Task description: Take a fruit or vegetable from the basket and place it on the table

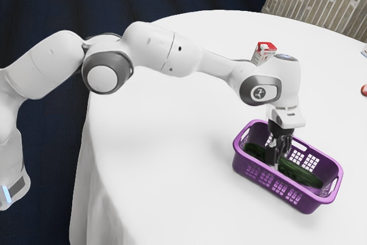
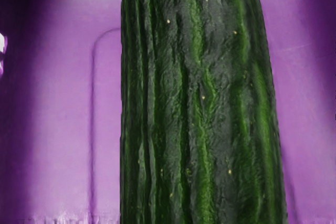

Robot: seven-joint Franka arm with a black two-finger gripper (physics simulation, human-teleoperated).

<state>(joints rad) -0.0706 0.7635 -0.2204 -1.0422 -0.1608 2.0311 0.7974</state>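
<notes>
My gripper (image 1: 279,154) reaches down inside the purple basket (image 1: 328,195), over the middle of a long dark green cucumber (image 1: 301,172). The cucumber lies lengthwise in the basket, one part showing on each side of my gripper. Whether my gripper holds it cannot be told, as its lower end is dark and partly hidden against the cucumber. In the wrist view, the ridged cucumber (image 2: 202,103) is close below my hand, with the purple basket floor (image 2: 63,119) on both sides of it.
A red and white carton (image 1: 264,53) stands on the white table (image 1: 166,142), behind my hand in the exterior view. Part of a red round thing (image 1: 364,90) shows at the exterior view's right edge. The basket's walls surround the lower part of my gripper.
</notes>
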